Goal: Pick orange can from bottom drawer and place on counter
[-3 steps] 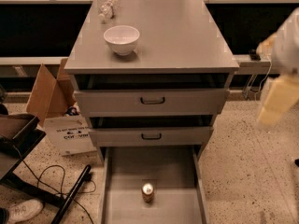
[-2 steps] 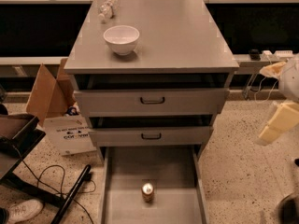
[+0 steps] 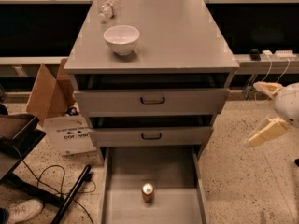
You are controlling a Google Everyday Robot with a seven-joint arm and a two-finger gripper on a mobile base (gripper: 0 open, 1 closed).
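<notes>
The orange can (image 3: 148,192) stands upright on the floor of the open bottom drawer (image 3: 122,171), near its middle front. The counter (image 3: 173,36) is the grey top of the cabinet. My gripper (image 3: 252,115) is at the right edge of the view, beside the cabinet at the height of the two upper drawers. Its two cream fingers (image 3: 267,132) are spread apart, point left and hold nothing. It is well to the right of and above the can.
A white bowl (image 3: 121,39) sits on the counter's left part, with a clear plastic bottle (image 3: 107,7) lying behind it. The two upper drawers are slightly open. A cardboard box (image 3: 56,108), a black stand (image 3: 18,139) and cables lie on the floor at left.
My gripper has dropped lower along the right edge of the view and its two spread fingers now show clearly. The can, bowl and drawers have not moved.
</notes>
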